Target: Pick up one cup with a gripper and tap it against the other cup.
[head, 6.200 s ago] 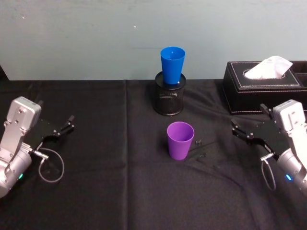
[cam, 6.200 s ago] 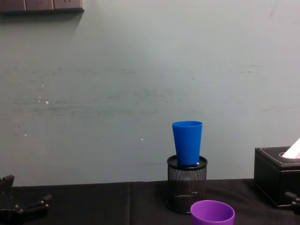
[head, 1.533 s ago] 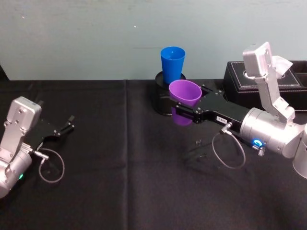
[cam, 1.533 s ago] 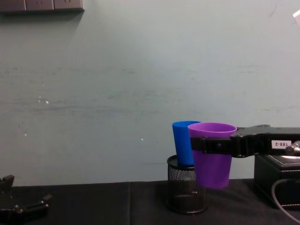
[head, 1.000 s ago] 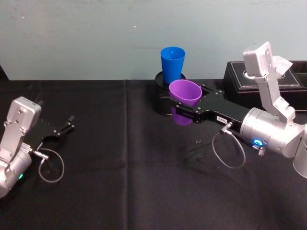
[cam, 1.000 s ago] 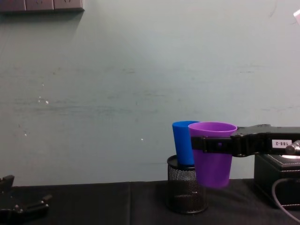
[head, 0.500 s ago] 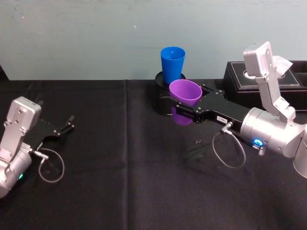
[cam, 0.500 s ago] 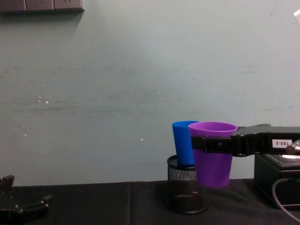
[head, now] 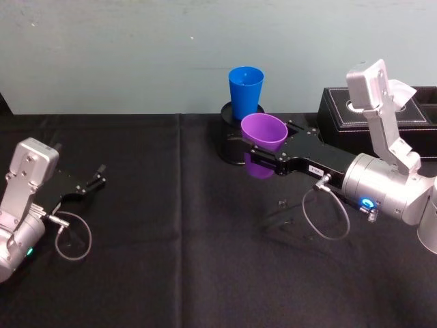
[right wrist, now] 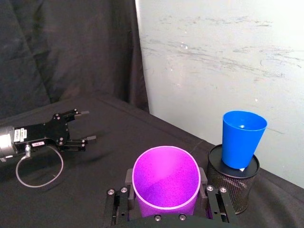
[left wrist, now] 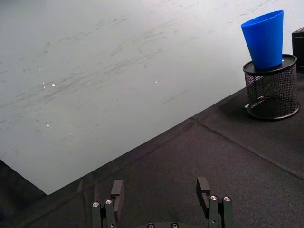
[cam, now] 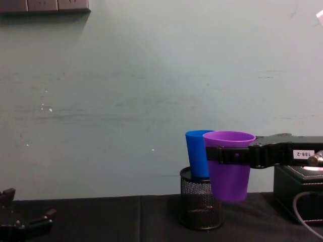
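Observation:
My right gripper [head: 263, 152] [right wrist: 166, 197] [cam: 227, 155] is shut on the purple cup [head: 262, 137] [right wrist: 166, 183] [cam: 229, 171], held upright in the air above the table. The blue cup [head: 245, 91] [right wrist: 242, 137] [cam: 198, 154] [left wrist: 266, 39] stands on an upturned black mesh pen holder [head: 237, 140] [right wrist: 233, 183] [cam: 200, 204] just behind and left of it. In the chest view the two cups overlap; whether they touch I cannot tell. My left gripper [head: 95, 179] [left wrist: 160, 194] rests open at the table's left side.
A black tissue box [head: 377, 119] [cam: 298, 194] with a white tissue stands at the back right, behind my right arm. A black cloth [head: 171, 260] covers the table. A pale wall [cam: 126, 91] runs close behind the pen holder.
Since six seconds ago my right gripper has taken the purple cup off the table and carried it up beside the blue cup. Over the last second it has barely moved.

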### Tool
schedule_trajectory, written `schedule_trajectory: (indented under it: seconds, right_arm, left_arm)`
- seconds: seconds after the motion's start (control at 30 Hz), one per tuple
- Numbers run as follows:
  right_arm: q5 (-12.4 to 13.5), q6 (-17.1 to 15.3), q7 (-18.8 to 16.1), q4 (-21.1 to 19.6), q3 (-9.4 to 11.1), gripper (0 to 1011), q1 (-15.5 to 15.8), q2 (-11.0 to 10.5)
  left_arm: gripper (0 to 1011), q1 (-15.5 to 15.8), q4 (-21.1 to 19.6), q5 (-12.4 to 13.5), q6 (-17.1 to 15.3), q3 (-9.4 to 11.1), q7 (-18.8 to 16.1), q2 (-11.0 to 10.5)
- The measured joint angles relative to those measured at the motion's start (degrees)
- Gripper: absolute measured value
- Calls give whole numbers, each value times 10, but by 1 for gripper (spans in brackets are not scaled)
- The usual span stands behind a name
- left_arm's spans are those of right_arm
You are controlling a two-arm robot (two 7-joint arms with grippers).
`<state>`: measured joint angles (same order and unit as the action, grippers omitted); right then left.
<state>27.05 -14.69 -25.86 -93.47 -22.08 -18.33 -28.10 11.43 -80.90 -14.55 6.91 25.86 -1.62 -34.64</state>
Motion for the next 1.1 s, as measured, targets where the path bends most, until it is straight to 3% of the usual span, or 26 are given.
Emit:
schedule_trajectory:
  seconds: [1.1]
  right_arm:
    - [0,0,0,0,0,735,0,0]
  left_arm:
    - [1000,0,0,0,0,0,0,0]
